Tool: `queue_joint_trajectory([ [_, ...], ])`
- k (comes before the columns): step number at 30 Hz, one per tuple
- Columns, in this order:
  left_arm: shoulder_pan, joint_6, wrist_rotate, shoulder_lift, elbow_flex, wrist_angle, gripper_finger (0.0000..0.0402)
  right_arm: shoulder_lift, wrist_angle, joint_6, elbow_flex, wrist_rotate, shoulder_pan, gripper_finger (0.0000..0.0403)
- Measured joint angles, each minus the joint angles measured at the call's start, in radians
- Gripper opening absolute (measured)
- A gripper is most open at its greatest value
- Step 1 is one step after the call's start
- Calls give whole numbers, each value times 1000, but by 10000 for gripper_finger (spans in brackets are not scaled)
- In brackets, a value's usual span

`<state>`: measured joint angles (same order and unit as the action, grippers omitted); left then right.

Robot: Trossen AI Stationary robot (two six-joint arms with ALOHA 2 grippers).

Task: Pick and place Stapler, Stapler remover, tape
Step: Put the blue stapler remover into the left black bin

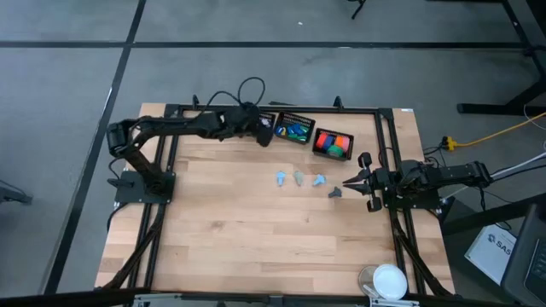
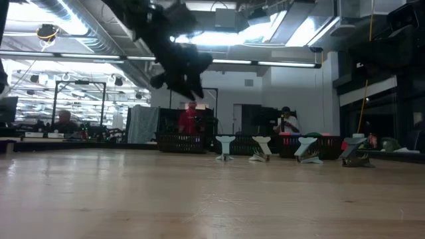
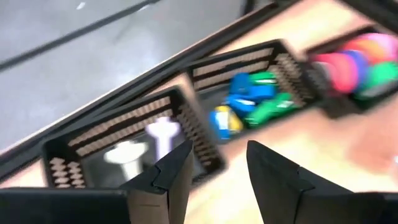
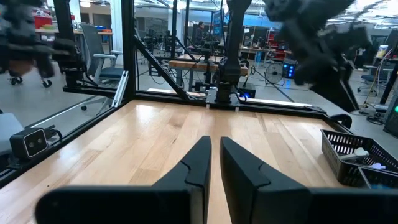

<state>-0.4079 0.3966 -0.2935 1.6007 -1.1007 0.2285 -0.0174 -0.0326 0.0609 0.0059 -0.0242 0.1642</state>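
Observation:
Three black baskets stand in a row at the table's far edge. My left gripper (image 1: 265,134) (image 3: 216,167) hovers open above the leftmost basket (image 3: 74,146), where two pale stapler removers (image 3: 144,142) lie. The middle basket holds the blue, green and yellow staplers. The right one holds red, orange and pink rolls of tape (image 1: 333,142) (image 3: 354,59). Several more pastel stapler removers (image 1: 299,177) (image 2: 260,147) stand on the wood mid-table, plus a darker one (image 1: 334,192). My right gripper (image 1: 348,182) (image 4: 216,155) waits shut at the right edge, level with them.
A black metal frame (image 1: 388,136) borders the table's edges. A looped cable (image 1: 247,88) rises from my left arm. A white round object (image 1: 390,280) sits at the near right corner. The near half of the wooden top (image 1: 256,239) is bare.

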Motion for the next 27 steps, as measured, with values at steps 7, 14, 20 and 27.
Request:
queue_joint_trajectory([
  [7, 167, -69, -8, -34, 0, -85, 143, 0, 0, 0, 0, 0, 0, 39],
  [14, 338, -163, -11, -34, 0, -133, 143, 0, 0, 0, 0, 0, 0, 39],
  [20, 455, -15, -11, -25, 0, -132, 143, 0, 0, 0, 0, 0, 0, 39],
  [27, 575, 209, -116, 40, 0, -117, 143, 0, 0, 0, 0, 0, 0, 39],
])
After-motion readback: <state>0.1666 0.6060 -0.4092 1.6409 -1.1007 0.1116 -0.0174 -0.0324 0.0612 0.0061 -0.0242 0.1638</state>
